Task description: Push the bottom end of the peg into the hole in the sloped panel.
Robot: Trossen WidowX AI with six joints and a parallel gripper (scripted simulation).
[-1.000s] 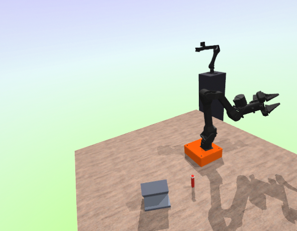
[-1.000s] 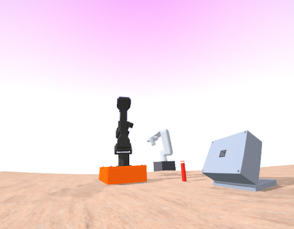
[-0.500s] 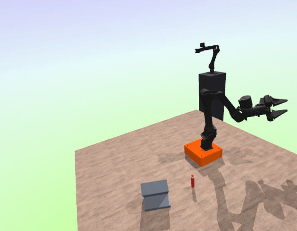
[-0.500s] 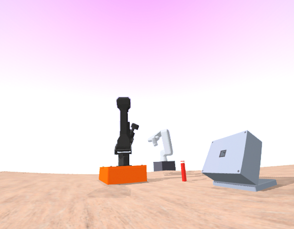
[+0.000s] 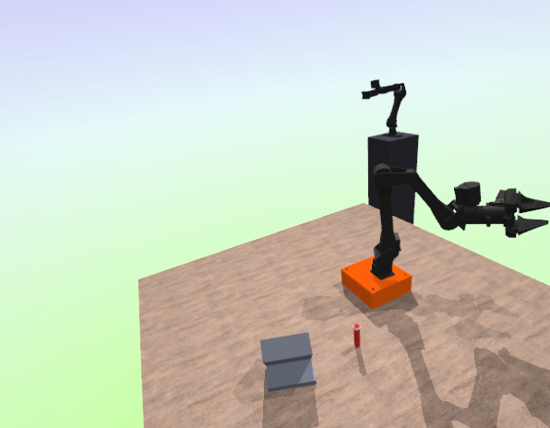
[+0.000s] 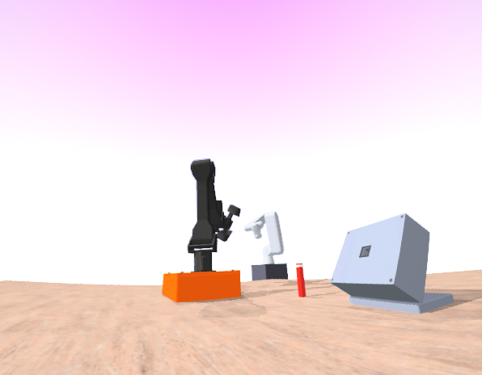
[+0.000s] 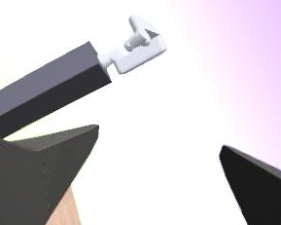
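Nothing gripped. Top: tool (image 5: pixel 530 214) sitting at right edge, jaws apart, well away from peg (image 5: pixel 357 336) standing lower centre on surface (image 5: pixel 211 300); long reach risking a knock-over. Exterior: hole (image 6: pixel 365 250) showing in panel (image 6: pixel 379 259), tool partly showing behind arm. Wrist: peg not showing.

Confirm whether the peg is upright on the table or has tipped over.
Upright. The red peg stands vertical on the table, white-tipped end up, between the orange base and the sloped panel; the open gripper is far away.
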